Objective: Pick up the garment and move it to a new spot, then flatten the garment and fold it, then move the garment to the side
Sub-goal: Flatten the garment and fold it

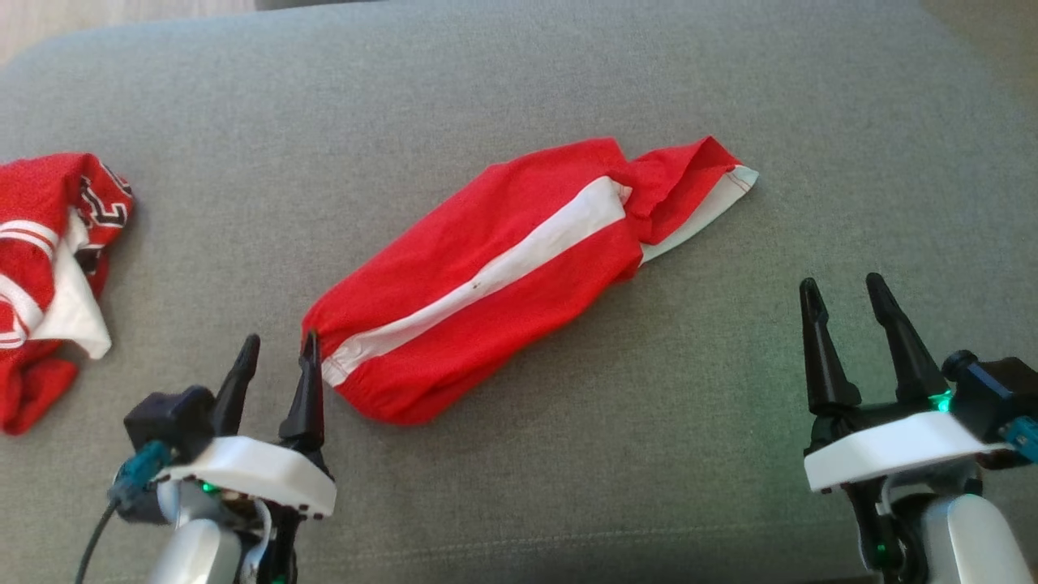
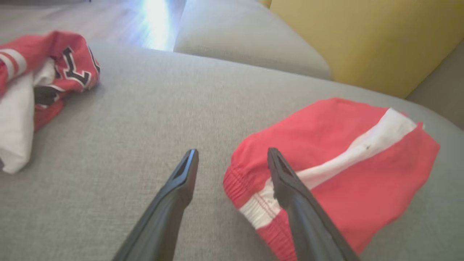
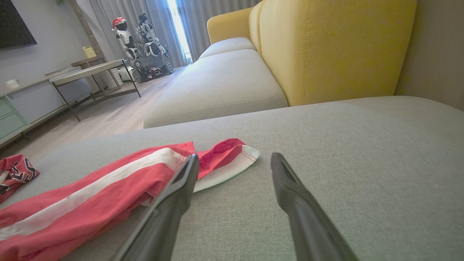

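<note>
The garment [image 1: 503, 268] is red with a white stripe. It lies as a long diagonal bundle in the middle of the grey sofa cushion, its elastic waistband end at the lower left and a twisted leg end at the upper right. My left gripper [image 1: 277, 349] stands open at the waistband end, its right finger against the fabric edge. In the left wrist view the garment [image 2: 340, 159] lies under that finger, and the left gripper [image 2: 232, 156] holds nothing. My right gripper [image 1: 843, 290] is open, off the garment's right side. In the right wrist view the garment [image 3: 90, 195] stretches leftward beyond the right gripper [image 3: 233, 159].
A second red and white garment [image 1: 49, 259] with black lettering lies crumpled at the cushion's left edge. Yellow sofa backrest [image 3: 326, 47] stands behind the cushion. Beyond the sofa are the floor, a side table [image 3: 90, 72] and another robot [image 3: 141, 40].
</note>
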Robot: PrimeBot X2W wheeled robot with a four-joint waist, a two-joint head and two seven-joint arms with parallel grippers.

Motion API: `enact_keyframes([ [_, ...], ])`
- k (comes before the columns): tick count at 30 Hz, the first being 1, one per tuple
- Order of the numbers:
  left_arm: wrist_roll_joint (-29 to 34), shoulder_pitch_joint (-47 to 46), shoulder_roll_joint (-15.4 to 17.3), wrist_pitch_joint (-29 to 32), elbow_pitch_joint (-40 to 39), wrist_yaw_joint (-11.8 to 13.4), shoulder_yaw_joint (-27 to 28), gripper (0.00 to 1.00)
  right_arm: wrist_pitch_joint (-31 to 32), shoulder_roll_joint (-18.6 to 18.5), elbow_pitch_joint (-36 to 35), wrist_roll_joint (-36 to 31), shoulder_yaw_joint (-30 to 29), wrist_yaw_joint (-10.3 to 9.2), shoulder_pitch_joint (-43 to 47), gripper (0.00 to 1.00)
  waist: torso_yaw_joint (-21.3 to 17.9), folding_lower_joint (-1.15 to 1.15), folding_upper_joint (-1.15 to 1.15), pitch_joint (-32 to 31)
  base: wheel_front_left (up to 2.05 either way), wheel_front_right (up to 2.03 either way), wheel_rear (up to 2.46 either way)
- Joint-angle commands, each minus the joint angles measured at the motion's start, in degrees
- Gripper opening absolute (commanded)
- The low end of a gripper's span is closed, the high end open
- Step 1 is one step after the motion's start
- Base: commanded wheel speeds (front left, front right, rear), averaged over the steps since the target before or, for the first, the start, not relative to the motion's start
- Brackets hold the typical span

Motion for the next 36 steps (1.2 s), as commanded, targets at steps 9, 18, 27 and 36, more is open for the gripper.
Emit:
enact_keyframes([
  [9,6.0,-2.7,-0.1,-6.0,-6.4,2.0,2.7,1.00,0.9,-0.2,-2.1,-1.1,1.7,-0.04,-0.7,1.00,1.3,0.00,0.00,-3.3,0.00,0.00,0.00],
  [18,7.9,-0.5,-0.4,-6.3,-7.8,2.2,2.4,1.00,2.1,-0.4,-2.5,-1.3,2.2,-0.04,0.5,1.00,2.1,0.00,0.00,-4.9,0.00,0.00,0.00],
  [27,8.4,-0.4,-0.7,-6.4,-7.5,1.9,2.4,1.00,2.5,-0.9,-2.5,-0.9,2.1,-0.04,0.5,1.00,2.8,0.00,0.00,-5.0,0.00,0.00,0.00],
  [36,9.0,-3.0,-1.5,-6.4,-7.8,0.5,1.2,1.00,2.4,-3.1,1.9,0.4,2.9,-0.04,-4.6,1.00,5.9,0.00,0.00,-2.0,0.00,0.00,0.00],
])
